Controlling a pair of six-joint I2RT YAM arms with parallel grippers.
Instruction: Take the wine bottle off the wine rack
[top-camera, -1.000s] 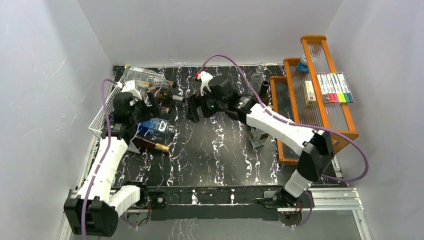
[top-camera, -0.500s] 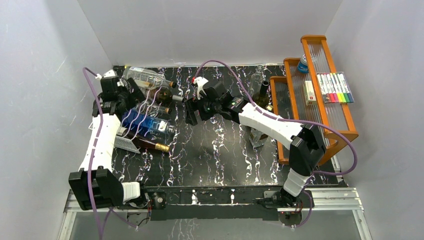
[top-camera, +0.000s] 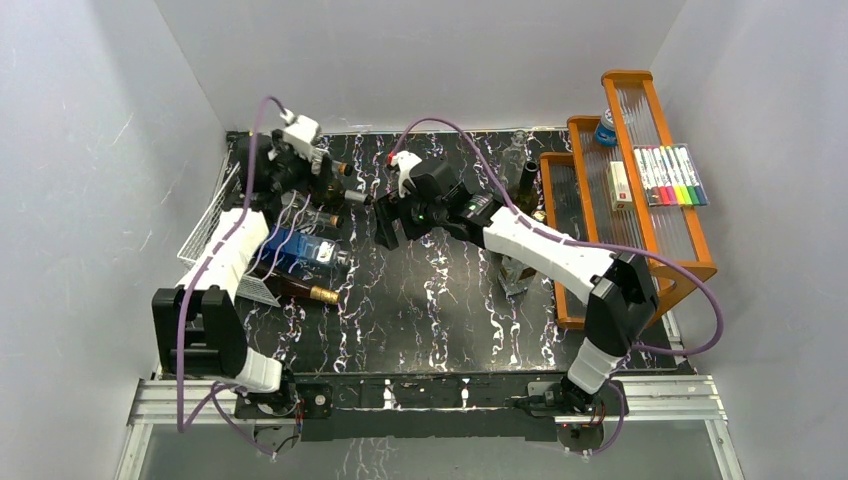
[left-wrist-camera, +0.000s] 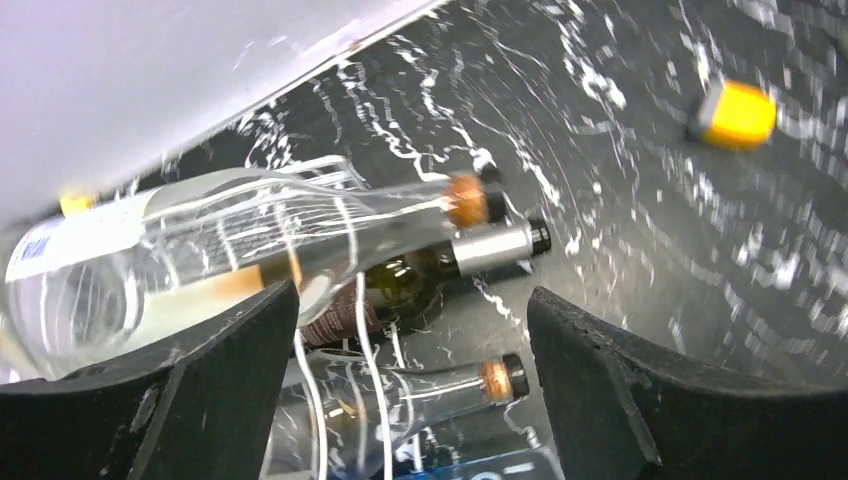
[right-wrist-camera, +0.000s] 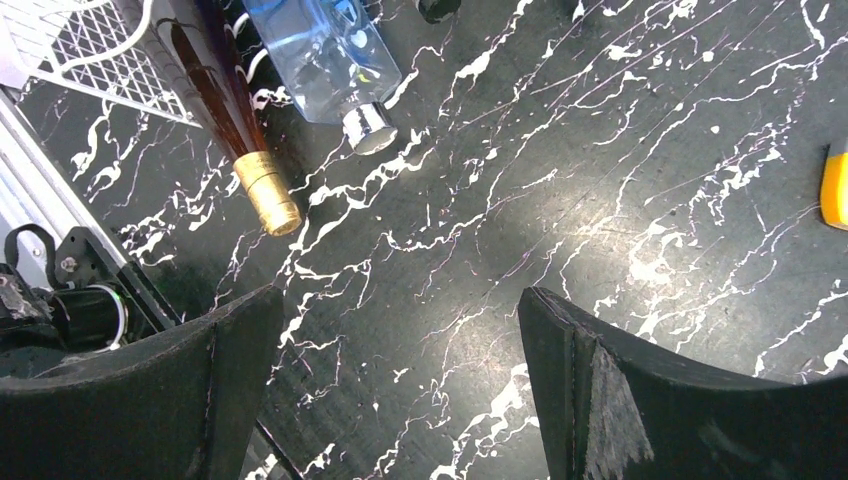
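Wire rack (top-camera: 205, 232) cradles the wine bottle (left-wrist-camera: 200, 240) at upper left, so my left gripper (left-wrist-camera: 412, 300) hovers over it, jaws wide, empty.

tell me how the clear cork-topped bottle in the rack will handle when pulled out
The clear bottle looks like smooth round glass, so probably rigid but slippery and breakable. It lies on its side, so it would likely roll once free. Wires of the wine rack cross it, and a dark bottle lies alongside, so it may snag.
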